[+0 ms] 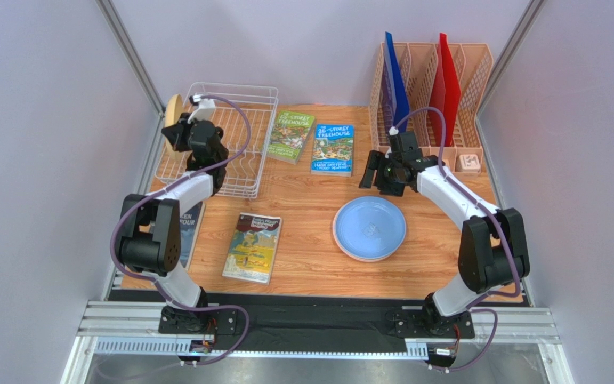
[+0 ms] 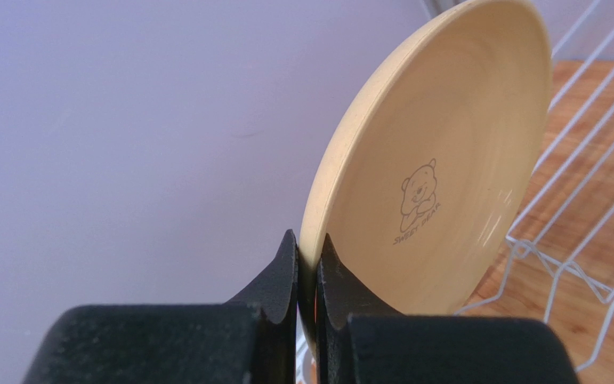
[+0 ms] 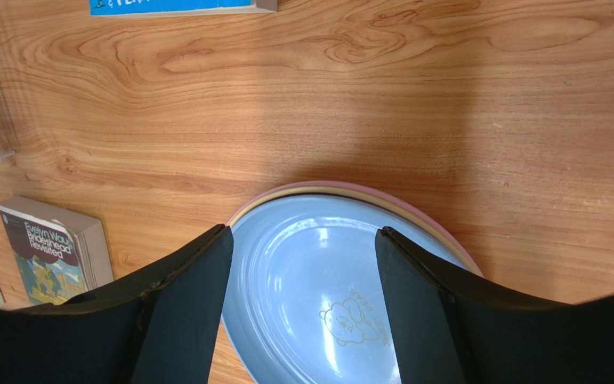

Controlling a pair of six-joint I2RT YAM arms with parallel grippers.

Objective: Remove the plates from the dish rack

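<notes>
A cream-tan plate [image 2: 446, 152] with a bear mark is held upright over the far left corner of the white wire dish rack [image 1: 242, 156]. It also shows in the top view [image 1: 174, 108]. My left gripper [image 2: 306, 237] is shut on its rim; in the top view it [image 1: 178, 128] is at the rack's left side. A light blue plate [image 1: 369, 228] lies on the table on top of a stack, with a cream-tan rim [image 3: 350, 190] and a pink rim [image 3: 440, 226] showing under it. My right gripper [image 3: 302, 234] is open and empty above the blue plate [image 3: 318, 272].
A green book [image 1: 291, 136] and a blue book [image 1: 333, 148] lie at the back centre. Another book [image 1: 252, 246] lies at the front, and one [image 1: 192, 228] lies under the left arm. A peach organiser [image 1: 470, 72] with folders stands back right, with a small box [image 1: 469, 162] in its front tray.
</notes>
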